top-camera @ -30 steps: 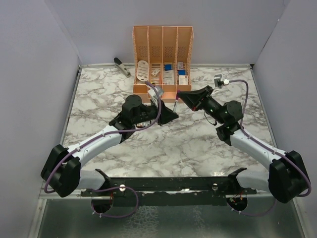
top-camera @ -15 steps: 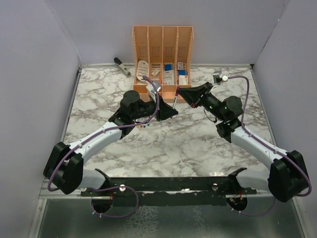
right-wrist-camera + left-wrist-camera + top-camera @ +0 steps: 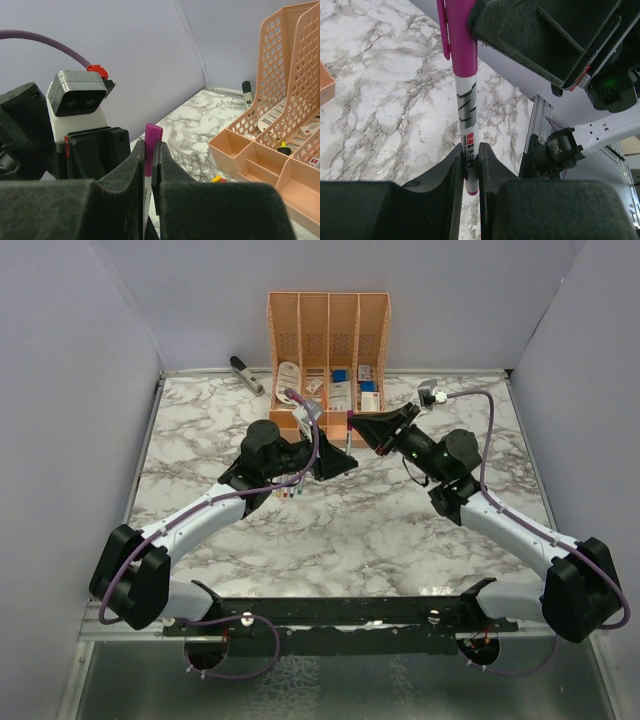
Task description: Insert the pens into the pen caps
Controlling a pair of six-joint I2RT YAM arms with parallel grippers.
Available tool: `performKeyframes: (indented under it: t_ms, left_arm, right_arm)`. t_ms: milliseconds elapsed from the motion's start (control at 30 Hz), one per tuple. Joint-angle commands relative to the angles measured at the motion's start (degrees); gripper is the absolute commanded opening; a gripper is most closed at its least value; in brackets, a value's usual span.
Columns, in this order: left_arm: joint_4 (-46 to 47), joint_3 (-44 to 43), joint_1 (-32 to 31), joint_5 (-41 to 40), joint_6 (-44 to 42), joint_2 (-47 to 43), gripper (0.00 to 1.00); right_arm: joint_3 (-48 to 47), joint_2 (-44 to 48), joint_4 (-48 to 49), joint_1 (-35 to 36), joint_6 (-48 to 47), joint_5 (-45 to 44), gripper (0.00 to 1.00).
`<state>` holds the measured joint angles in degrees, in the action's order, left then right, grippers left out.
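Note:
My left gripper (image 3: 345,462) (image 3: 468,160) is shut on the lower end of a whitish-grey pen (image 3: 466,110) (image 3: 349,442) held upright above the table. The purple cap (image 3: 456,35) (image 3: 152,134) sits on the pen's upper end. My right gripper (image 3: 358,423) (image 3: 150,150) is shut on that cap from the side. Several other pens (image 3: 290,490) lie on the marble under the left arm, mostly hidden. A yellow cap (image 3: 215,178) and a red one beside it lie near the organiser's base. The other caps are hidden.
The orange organiser (image 3: 328,335) (image 3: 280,115) stands at the back centre, just behind both grippers. A grey stapler (image 3: 247,375) lies at the back left. Grey walls close in the table on the left, right and rear.
Both grippers have moved a little toward the organiser, still joined on the pen and purple cap. The right arm has swung further left.

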<state>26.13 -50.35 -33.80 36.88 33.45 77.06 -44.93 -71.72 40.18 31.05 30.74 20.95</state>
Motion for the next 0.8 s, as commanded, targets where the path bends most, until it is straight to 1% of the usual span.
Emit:
performKeyframes:
  t_ms: [0, 200, 233, 267, 300, 400, 433, 500, 567, 633, 767]
  left_arm:
    - [18.21, -5.39, 1.89, -3.53, 1.16, -2.51, 0.0]
    - [15.75, 1.25, 1.9, -1.57, 2.44, -3.56, 0.0]
    - [14.68, 2.7, 1.9, -1.59, 2.3, -3.98, 0.0]
    - [13.12, 4.06, 1.88, -1.79, 2.13, -4.47, 0.0]
    - [11.08, 5.21, 1.88, -2.22, 1.53, -4.87, 0.0]
    - [2.48, 7.81, 1.89, -4.58, -0.96, -5.71, 0.0]
    - [-1.37, 8.11, 1.9, -6.4, -2.09, -5.63, 0.0]
    - [-8.63, 7.98, 1.9, -9.83, -4.37, -5.03, 0.0]
    - [-15.78, 5.89, 1.9, -14.12, -6.19, -3.62, 0.0]
    - [-23.96, 2.18, 1.9, -19.68, -7.96, -0.93, 0.0]
    - [-39.94, -6.59, 1.89, -31.03, -9.3, 7.83, 0.0]
  right_arm:
    - [3.7, -1.63, -16.65, 2.85, -1.54, 5.39, 0.02]
    - [0.31, -1.87, -17.76, 2.85, -1.28, -0.3, 0.02]
    - [-0.27, -1.7, -17.56, 2.87, -1.42, -1.18, 0.03]
    - [-0.73, -1.4, -16.86, 2.88, -1.5, -2.24, 0.1]
    - [-1.0, -0.99, -16.02, 2.88, -1.6, -3.23, 0.2]
    - [-2.3, 0.47, -13.98, 2.83, -2.18, -6.15, 0.42]
    - [-3.04, 0.98, -13.97, 2.87, -2.56, -7.16, 0.45]
    - [-4.53, 1.97, -14.23, 2.87, -3.49, -8.68, 0.47]
    - [-5.92, 2.99, -15.02, 2.87, -4.48, -9.74, 0.47]
    - [-6.99, 3.99, -16.2, 2.85, -5.25, -10.87, 0.47]
    - [-7.84, 6.1, -19.69, 2.81, -5.67, -14.76, 0.47]
